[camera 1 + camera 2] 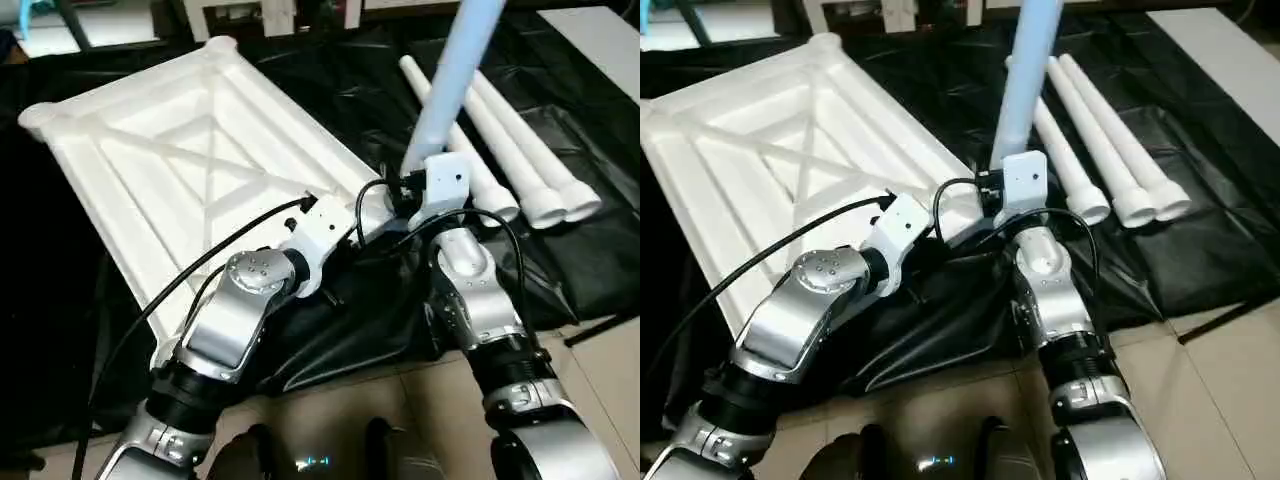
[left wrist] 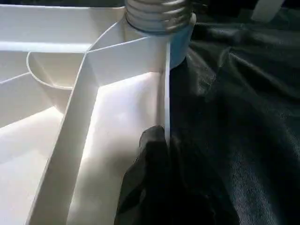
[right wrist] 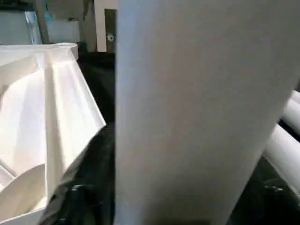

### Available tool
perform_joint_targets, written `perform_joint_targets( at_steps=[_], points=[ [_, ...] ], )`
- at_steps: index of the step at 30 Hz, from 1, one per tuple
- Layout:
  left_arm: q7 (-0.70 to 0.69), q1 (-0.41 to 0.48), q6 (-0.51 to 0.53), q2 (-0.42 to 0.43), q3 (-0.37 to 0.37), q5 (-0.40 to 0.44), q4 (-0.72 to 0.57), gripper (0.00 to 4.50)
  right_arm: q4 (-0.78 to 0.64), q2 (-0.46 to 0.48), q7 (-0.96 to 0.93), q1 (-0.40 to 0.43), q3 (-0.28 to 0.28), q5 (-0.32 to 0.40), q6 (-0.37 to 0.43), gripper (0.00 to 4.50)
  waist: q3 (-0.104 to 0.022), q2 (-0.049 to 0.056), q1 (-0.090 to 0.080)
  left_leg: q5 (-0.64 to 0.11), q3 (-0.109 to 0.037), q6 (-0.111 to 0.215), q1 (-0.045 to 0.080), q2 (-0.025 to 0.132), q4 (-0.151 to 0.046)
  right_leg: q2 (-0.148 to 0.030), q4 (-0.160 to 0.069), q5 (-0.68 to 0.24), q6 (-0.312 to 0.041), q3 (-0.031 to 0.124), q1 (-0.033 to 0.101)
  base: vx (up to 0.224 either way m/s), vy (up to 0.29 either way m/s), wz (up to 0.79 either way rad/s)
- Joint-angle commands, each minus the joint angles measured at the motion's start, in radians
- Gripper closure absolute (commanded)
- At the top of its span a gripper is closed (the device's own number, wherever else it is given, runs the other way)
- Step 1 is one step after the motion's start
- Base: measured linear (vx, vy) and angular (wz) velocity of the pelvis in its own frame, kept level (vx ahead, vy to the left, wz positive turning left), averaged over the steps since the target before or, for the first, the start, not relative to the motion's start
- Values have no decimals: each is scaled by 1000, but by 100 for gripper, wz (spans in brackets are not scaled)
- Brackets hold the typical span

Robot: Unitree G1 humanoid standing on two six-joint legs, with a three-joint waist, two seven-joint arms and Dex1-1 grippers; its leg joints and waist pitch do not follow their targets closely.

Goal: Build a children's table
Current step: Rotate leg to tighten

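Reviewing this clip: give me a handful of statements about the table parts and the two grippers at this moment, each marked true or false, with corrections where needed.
1. The table top lies with its ribbed underside facing up. True.
2. All four legs lie loose on the black sheet. False: three loose legs lie there side by side; the fourth leg stands upright at the top's near corner.
3. The upright leg's threaded end is at a corner socket of the top. True.
4. The left gripper holds a loose leg. False: it is shut on the top's edge wall.
5. The right arm is at the upright leg. True.
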Motion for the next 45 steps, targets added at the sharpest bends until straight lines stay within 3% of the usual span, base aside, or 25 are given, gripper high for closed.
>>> perform_joint_targets(
  at_steps=[1, 7, 9, 13, 14, 15, 16, 21, 23, 24, 28, 32, 37, 39, 41, 43, 45],
  points=[
    [-50, 20, -13, 18, -17, -27, -40, 450, -22, -36, 21, 22, -31, 11, 26, 129, -80, -4, 4, -188, -11, 123, 26, 36, -54, -17, -49, -114, -235, 26, 59, 0, 0, 0],
    [-74, 39, -14, 50, -25, -39, -59, 450, -92, -88, 123, 47, -41, 48, 60, 73, -78, -5, 7, -189, -11, 125, 24, 37, -55, -19, -50, -126, -239, 27, 63, 0, 0, 0],
    [-99, 45, -24, 71, -31, -50, -71, 450, -170, -118, 233, 77, -48, 121, 113, 57, -79, -4, 12, -187, -13, 131, 26, 40, -55, -20, -49, -124, -237, 27, 65, 0, 0, 0],
    [-126, 52, -35, 96, -36, -61, -83, 450, -224, -151, 318, 98, -40, 162, 146, 57, -77, -2, 22, -163, -11, 137, 26, 41, -54, -20, -49, -115, -257, 28, 62, 0, 0, 0],
    [-162, 61, -53, 128, -39, -73, -95, 450, -276, -199, 423, 122, -25, 202, 188, 57, -77, 3, 24, -168, -11, 136, 27, 40, -54, -21, -49, -122, -258, 28, 63, 0, 0, 0],
    [-175, 65, -62, 138, -41, -77, -98, 450, -289, -214, 451, 129, -21, 210, 197, 57, -79, 0, 30, -166, -12, 138, 31, 42, -53, -21, -48, -112, -257, 29, 64, 0, 0, 0],
    [-192, 70, -74, 152, -43, -82, -103, 450, -305, -233, 488, 138, -16, 221, 209, 57, -78, 7, 31, -161, -13, 138, 29, 42, -54, -19, -46, -106, -262, 28, 65, 0, 0, 0],
    [-324, 118, -150, 241, -70, -132, -161, 450, -371, -352, 711, 203, -20, 315, 276, 57, -77, 5, 40, -183, -13, 138, 31, 45, -54, -23, -48, -115, -275, 29, 65, 0, 0, 0],
    [-343, 126, -165, 252, -80, -139, -171, 450, -372, -378, 755, 219, -22, 318, 268, 57, -76, -1, 41, -182, -11, 136, 31, 47, -55, -24, -49, -125, -275, 31, 64, 0, 0, 0],
    [-345, 128, -175, 256, -88, -135, -170, 450, -371, -393, 782, 228, -24, 323, 268, 57, -76, 3, 45, -188, -12, 133, 32, 46, -55, -24, -49, -141, -274, 30, 63, 0, 0, 0],
    [-344, 128, -219, 265, -118, -112, -151, 450, -354, -460, 891, 257, -29, 336, 269, 57, -74, -2, 52, -213, -9, 132, 37, 49, -54, -25, -55, -181, -265, 33, 60, 0, 0, 0],
    [-346, 127, -250, 272, -131, -106, -134, 450, -344, -497, 965, 267, -25, 349, 279, 57, -76, 0, 51, -221, -12, 125, 32, 48, -55, -28, -55, -213, -254, 33, 61, 0, 0, 0],
    [-364, 124, -267, 277, -136, -109, -126, 450, -279, -516, 1041, 236, 4, 331, 251, 102, -78, -3, 48, -224, -12, 127, 29, 46, -52, -29, -55, -226, -258, 32, 62, 0, 0, 0],
    [-363, 123, -272, 279, -139, -109, -123, 450, -267, -517, 1056, 228, 11, 328, 247, 126, -82, -12, 48, -201, -10, 136, 31, 47, -49, -29, -53, -214, -262, 33, 62, 0, 0, 0],
    [-360, 121, -278, 281, -140, -108, -117, 450, -259, -519, 1072, 218, 15, 330, 253, 137, -83, -8, 48, -184, -12, 144, 28, 47, -48, -28, -50, -202, -266, 32, 64, 0, 0, 0],
    [-355, 120, -284, 283, -142, -108, -111, 450, -251, -519, 1085, 211, 16, 332, 256, 158, -86, -15, 47, -167, -9, 155, 28, 46, -45, -27, -47, -179, -272, 32, 65, 0, 0, 0],
    [-353, 121, -287, 282, -141, -107, -109, 450, -244, -516, 1094, 208, 15, 330, 253, 171, -86, -15, 47, -160, -9, 161, 28, 47, -44, -27, -46, -178, -275, 32, 64, 0, 0, 0]
  ],
)
